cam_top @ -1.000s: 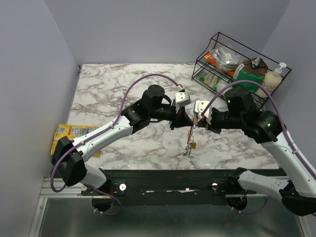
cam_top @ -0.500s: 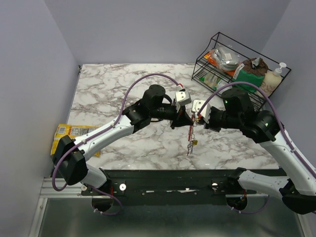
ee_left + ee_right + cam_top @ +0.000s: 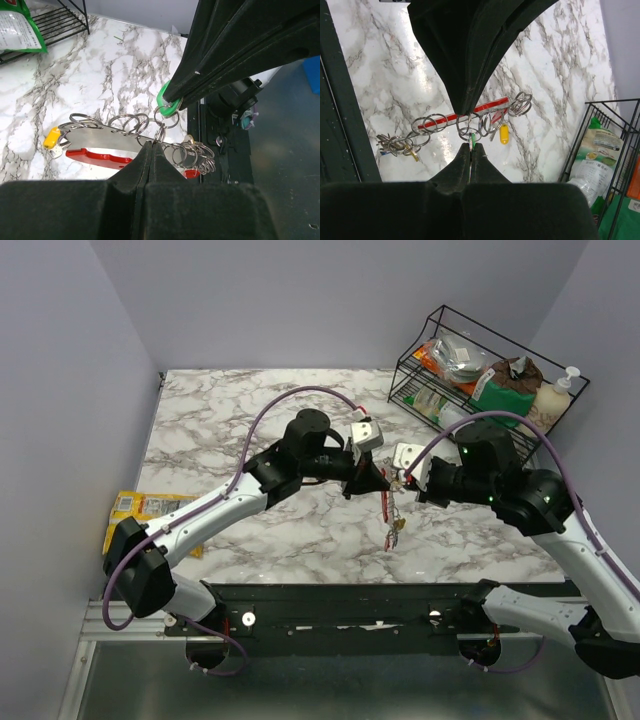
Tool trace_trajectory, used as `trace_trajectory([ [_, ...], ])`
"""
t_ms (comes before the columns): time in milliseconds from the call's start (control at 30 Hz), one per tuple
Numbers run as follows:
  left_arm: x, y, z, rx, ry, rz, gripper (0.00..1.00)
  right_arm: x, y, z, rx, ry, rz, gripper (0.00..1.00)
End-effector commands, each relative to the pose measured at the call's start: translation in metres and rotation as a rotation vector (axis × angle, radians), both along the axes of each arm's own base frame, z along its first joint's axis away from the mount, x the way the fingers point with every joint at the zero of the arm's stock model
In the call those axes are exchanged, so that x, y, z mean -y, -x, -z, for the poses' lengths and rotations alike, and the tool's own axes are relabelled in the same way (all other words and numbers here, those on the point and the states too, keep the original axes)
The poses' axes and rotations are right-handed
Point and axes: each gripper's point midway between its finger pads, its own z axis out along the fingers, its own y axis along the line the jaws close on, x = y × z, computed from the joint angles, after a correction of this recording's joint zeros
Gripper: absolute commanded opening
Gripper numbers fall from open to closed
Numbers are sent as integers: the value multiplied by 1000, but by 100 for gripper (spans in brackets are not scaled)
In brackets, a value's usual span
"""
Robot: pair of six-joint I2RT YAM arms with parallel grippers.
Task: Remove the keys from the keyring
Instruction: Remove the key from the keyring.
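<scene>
While keys (image 3: 393, 531) dangle from the keyring (image 3: 386, 503), a rack (image 3: 420, 380) stands well behind.

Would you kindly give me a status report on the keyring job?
Left claw shut on keyring. Right claw shut on green key. Nothing blocking.

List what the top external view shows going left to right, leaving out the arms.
yellow snack packet → keyring with its keys hanging from it → green bag → pump bottle
</scene>
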Motion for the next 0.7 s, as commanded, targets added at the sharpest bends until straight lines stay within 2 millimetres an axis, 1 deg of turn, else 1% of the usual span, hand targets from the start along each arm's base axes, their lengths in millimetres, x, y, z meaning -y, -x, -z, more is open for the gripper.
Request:
trace_trajectory([
  [0, -12, 6, 1, -27, -9, 22, 0, 4, -11, -24, 123, -39, 40, 1],
  [33, -12, 9, 0, -30, -3, 38, 0, 4, -11, -25, 122, -38, 36, 1],
  [67, -12, 16, -4, -41, 11, 77, 4, 3, -11, -24, 117, -39, 31, 1],
  [100, -12, 20, -5, -49, 18, 95, 21, 1, -10, -23, 108, -35, 20, 1],
  [133, -12, 23, -7, -53, 26, 114, 28, 0, -10, -23, 107, -34, 18, 1],
  [167, -13, 31, -10, -61, 41, 160, 40, 0, -11, -25, 110, -33, 16, 1],
  [233, -14, 39, -14, -67, 52, 200, 50, -1, -12, -24, 109, -20, 8, 1],
  [267, -15, 42, -16, -68, 59, 218, 56, -1, -12, -25, 111, -20, 7, 1],
  [333, -18, 52, -22, -69, 75, 265, 61, -1, -12, -23, 107, -8, -2, 1],
  [367, -19, 53, -23, -68, 75, 270, 62, -1, -11, -23, 106, -3, -8, 1],
  [433, -22, 50, -28, -51, 83, 258, 62, -1, -10, -22, 107, 10, -25, 1],
  [533, -26, 35, -36, -24, 88, 185, 62, -1, -3, -18, 96, 31, -67, 1],
  [600, -29, 22, -38, -11, 87, 132, 62, 1, 3, -16, 85, 53, -101, 1],
  [667, -33, 10, -37, 11, 81, 66, 63, -2, 10, -19, 75, 48, -150, 1],
])
